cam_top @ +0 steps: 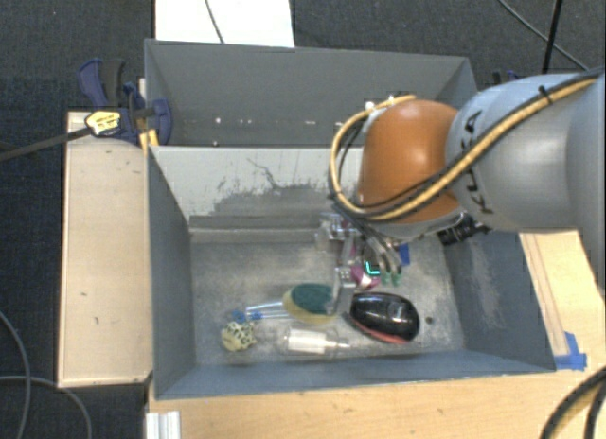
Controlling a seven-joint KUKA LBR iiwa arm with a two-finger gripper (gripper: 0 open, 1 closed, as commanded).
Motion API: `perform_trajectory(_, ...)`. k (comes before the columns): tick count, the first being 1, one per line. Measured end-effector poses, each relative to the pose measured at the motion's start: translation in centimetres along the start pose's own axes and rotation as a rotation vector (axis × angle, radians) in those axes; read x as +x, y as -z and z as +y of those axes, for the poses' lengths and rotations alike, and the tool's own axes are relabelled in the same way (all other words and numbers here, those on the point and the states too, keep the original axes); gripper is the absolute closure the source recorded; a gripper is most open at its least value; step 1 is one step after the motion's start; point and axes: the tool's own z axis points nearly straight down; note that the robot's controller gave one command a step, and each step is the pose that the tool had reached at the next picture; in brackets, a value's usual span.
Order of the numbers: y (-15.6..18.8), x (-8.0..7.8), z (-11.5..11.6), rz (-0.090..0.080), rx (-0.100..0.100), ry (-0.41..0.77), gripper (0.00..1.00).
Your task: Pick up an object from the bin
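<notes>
In the camera view you look down into a grey metal bin point(237, 257) with sloping walls and a scuffed floor. The thick grey robot arm point(540, 158) comes in from the right. A rounded orange cover point(407, 158) sits on its wrist, and a looped yellow and black cable point(343, 191) runs around that cover.

Below the cover, the gripper point(363, 276) hangs low over the right middle of the bin floor, with a small green light showing on it. The cover and wrist parts hide much of it, so you cannot tell how wide its jaws stand or whether they hold anything.

The loose things lie in a short row along the near side of the floor. Nearest the gripper, just on its near side, is a glossy black computer mouse with a red edge point(383, 317). Just to the left of the gripper lies a round flat pad, dark green on top with a yellow rim point(311, 302). A clear plastic piece with blue ends point(256, 313) lies left of the pad. Nearer to you is a clear and white plastic tube point(308, 341), lying on its side. At the left end of the row sits a small pale yellowish spotted lump point(237, 336).
</notes>
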Motion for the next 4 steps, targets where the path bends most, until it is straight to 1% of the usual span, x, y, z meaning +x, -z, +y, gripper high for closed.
perform_trajectory(1,-7.8,1.0,9.7,0.000,-0.003,-0.073,0.00)
perform_trajectory(2,-7.5,0.7,9.2,-0.006,-0.001,-0.083,1.00)
perform_trajectory(3,-7.5,-2.0,4.3,-0.010,0.001,-0.111,1.00)
perform_trajectory(4,11.0,-2.3,2.5,-0.017,-0.002,-0.061,1.00)
